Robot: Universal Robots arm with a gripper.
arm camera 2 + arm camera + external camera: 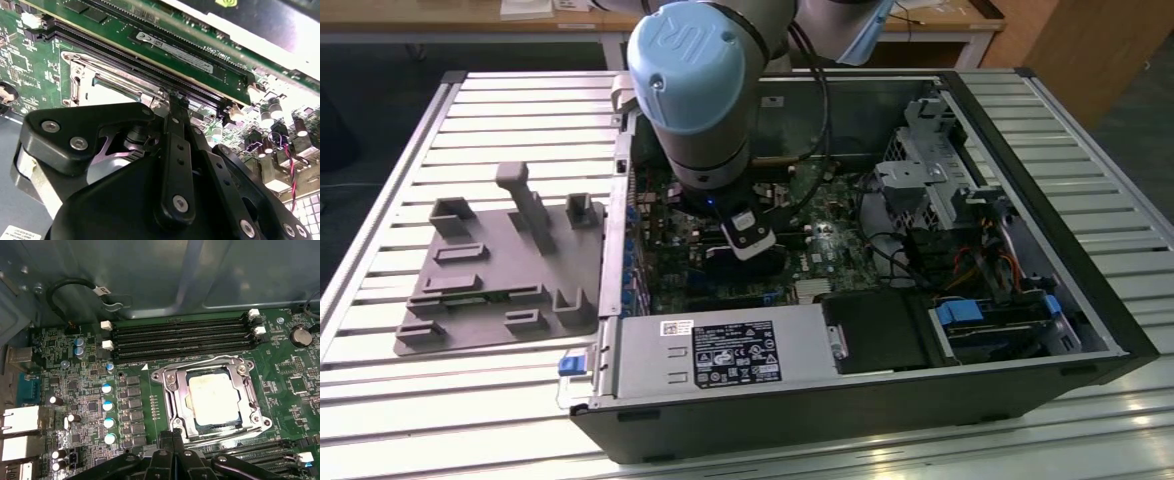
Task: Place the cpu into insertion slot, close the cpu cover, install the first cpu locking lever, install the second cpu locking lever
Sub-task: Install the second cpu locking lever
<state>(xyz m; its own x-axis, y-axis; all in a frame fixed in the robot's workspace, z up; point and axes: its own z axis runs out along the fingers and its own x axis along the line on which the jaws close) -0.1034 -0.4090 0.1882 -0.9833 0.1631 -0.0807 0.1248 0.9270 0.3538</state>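
Your arm (pixel 700 90) reaches down into the open computer case (pixel 854 400) lying on the slatted table (pixel 400 130), with the gripper (pixel 750 243) low over the green motherboard (pixel 75 375). In the first wrist view the cpu cover (pixel 172 390) lies flat over the insertion slot (pixel 186 401), and the cpu (pixel 212 397) sits inside it, its pale metal top showing through the cover's window. The socket lies just beyond your fingertips, beside the long memory slots (pixel 180 337), whose long axis runs parallel to the socket's far edge. Your fingers (pixel 172 440) are drawn together into a single narrow tip, clamped on nothing, and that tip stands right at the cover's near edge, by a corner of the frame; I judge it touching or nearly so.
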